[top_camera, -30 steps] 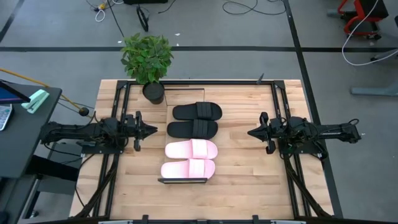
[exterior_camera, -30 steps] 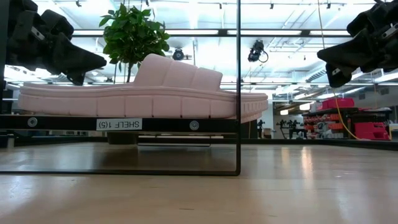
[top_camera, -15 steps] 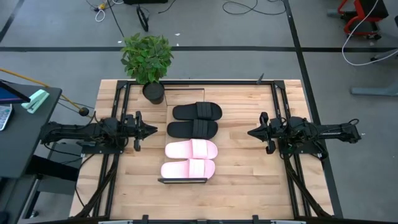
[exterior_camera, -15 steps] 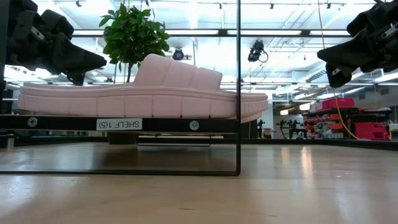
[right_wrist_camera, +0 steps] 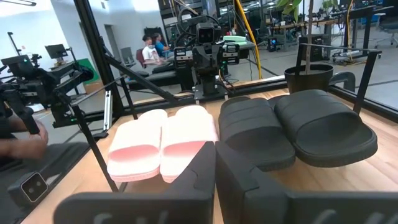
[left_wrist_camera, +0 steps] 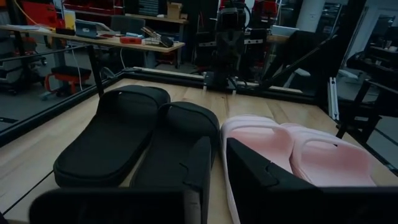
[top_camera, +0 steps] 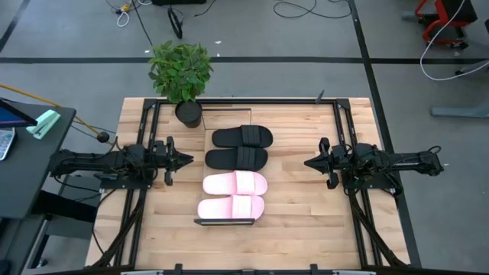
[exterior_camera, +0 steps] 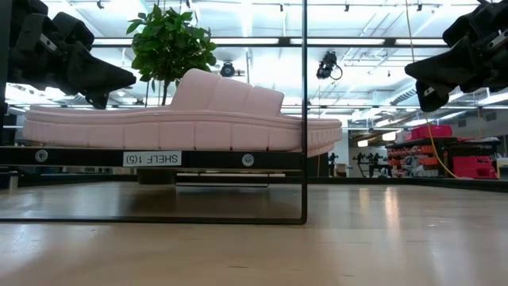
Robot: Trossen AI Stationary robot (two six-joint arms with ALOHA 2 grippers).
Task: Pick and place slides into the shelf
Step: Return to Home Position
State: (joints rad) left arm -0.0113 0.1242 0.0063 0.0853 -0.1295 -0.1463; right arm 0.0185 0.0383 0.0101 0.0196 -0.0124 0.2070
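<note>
Four slides lie side by side in a row on the shelf (top_camera: 225, 222), soles down: two black ones (top_camera: 242, 137) (top_camera: 237, 158) at the far end and two light pink ones (top_camera: 234, 183) (top_camera: 231, 206) at the near end. In the low view the nearest pink slide (exterior_camera: 182, 123) rests on the shelf's board (exterior_camera: 151, 158). My left gripper (top_camera: 187, 160) hovers left of the row, slightly open and empty. My right gripper (top_camera: 309, 163) hovers right of it, shut and empty. Both point level at the slides, as the wrist views show (left_wrist_camera: 217, 165) (right_wrist_camera: 216, 155).
A potted plant (top_camera: 181, 72) stands at the table's far left, just beyond the shelf's far end. Black frame rails (top_camera: 145, 153) (top_camera: 348, 153) run along the table under both arms. People sit in the room beyond the table (right_wrist_camera: 152, 45).
</note>
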